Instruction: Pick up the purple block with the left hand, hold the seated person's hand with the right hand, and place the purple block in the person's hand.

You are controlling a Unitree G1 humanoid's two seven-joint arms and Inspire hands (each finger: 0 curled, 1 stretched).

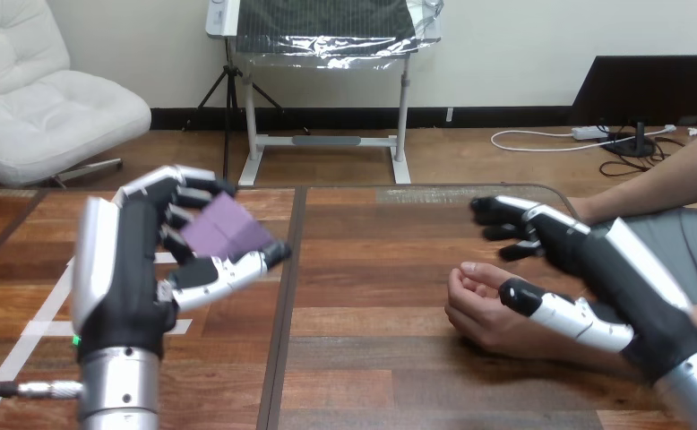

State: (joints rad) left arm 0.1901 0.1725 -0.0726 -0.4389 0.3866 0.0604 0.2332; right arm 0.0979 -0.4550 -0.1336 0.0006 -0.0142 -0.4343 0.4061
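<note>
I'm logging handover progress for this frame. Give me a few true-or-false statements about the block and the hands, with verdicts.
1. The left robot hand is closed on the purple block. True.
2. The purple block lies in the person's hand. False: the left robot hand holds it, well apart from that hand.
3. The person's hand rests on the wooden table. True.
4. The right robot hand carries a second block. False: it holds no block and is right beside the person's hand.

Wooden table, dark centre seam, white tape lines at left, person's hand resting at right
</note>
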